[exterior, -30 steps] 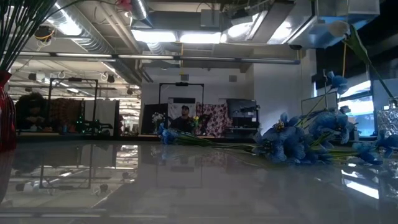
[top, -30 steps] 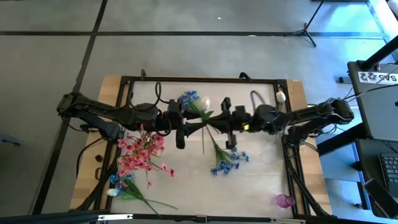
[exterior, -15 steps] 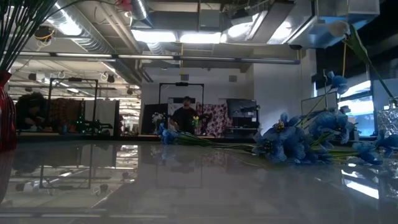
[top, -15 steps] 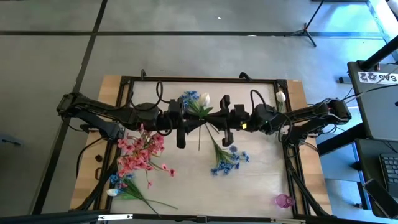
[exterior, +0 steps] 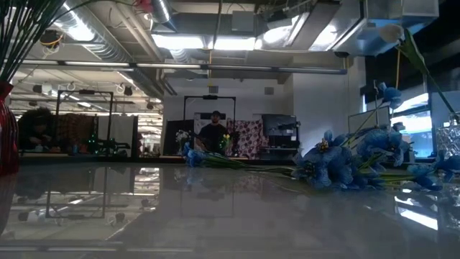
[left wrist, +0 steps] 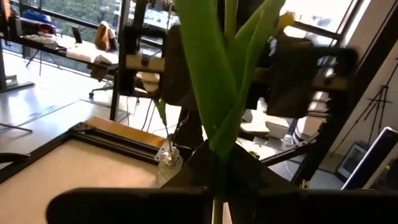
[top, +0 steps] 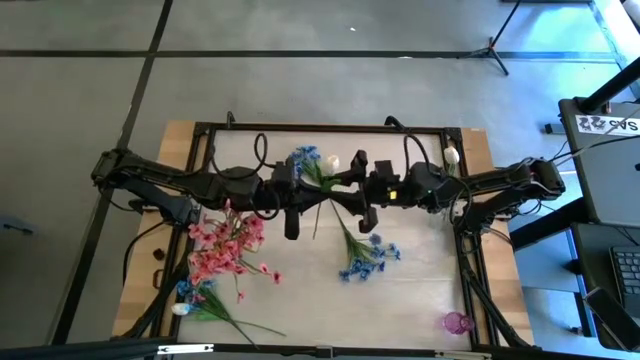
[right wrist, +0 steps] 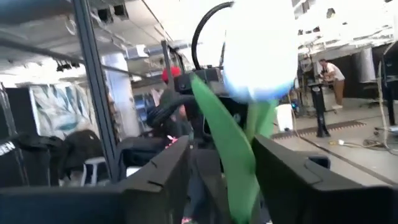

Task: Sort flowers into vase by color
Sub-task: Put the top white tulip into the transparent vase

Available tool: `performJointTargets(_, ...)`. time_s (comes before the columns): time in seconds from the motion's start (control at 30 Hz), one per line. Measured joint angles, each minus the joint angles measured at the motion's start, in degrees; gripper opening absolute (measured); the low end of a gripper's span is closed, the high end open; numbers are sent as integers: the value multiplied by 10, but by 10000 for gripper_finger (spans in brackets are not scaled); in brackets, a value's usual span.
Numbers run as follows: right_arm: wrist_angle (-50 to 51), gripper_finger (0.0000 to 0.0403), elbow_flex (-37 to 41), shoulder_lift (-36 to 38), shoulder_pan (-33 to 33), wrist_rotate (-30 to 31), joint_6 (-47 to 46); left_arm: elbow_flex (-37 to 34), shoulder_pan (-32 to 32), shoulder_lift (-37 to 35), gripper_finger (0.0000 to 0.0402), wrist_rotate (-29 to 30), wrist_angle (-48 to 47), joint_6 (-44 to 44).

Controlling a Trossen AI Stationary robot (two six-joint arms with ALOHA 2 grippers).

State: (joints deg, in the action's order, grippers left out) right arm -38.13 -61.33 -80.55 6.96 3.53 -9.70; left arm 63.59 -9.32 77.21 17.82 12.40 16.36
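A white tulip point(top: 330, 162) on a green stem is held up over the table's middle, bud toward the far edge and bare stem end toward the near edge. My left gripper point(top: 308, 195) comes from the left and is shut on the stem point(left wrist: 219, 93). My right gripper point(top: 345, 192) faces it from the right and is open. Its fingers stand on either side of a green leaf point(right wrist: 231, 155) below the bud point(right wrist: 258, 50). Pink flowers point(top: 225, 245) and a blue sprig point(top: 365, 255) lie on the table. My left gripper pinches the tulip's stem point(left wrist: 217, 171) between its two fingers, just below where the leaves spread. The fingers come level from the table's left and lie across the stem. The flower is lifted off the table, with the leaves and bud rising beyond the fingers.
Another blue sprig point(top: 303, 158) lies toward the far edge, and blue and white flowers point(top: 195, 300) lie at the near left. A clear vase point(top: 452, 155) stands at the far right corner, a pink vase point(top: 455, 322) at the near right. A black frame point(top: 320, 127) rims the table.
My right gripper has moved a little toward the table's left, closer to my left gripper. The tulip's bare stem end has swung toward the table's left, while the bud has stayed about where it was.
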Motion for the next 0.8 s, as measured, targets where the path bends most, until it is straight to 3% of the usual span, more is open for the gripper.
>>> performJointTargets(0.1,77,175,-32,-3,-7,3,9,0,1,0,14,1,-2,0)
performJointTargets(0.2,92,155,-47,-9,-11,14,27,0,0,0,14,0,-1,0)
performJointTargets(0.53,87,13,-56,-8,-10,18,24,0,-2,-21,35,-6,-4,-19)
performJointTargets(0.8,73,7,-60,10,-10,22,34,0,-3,-60,92,-30,-9,-19)
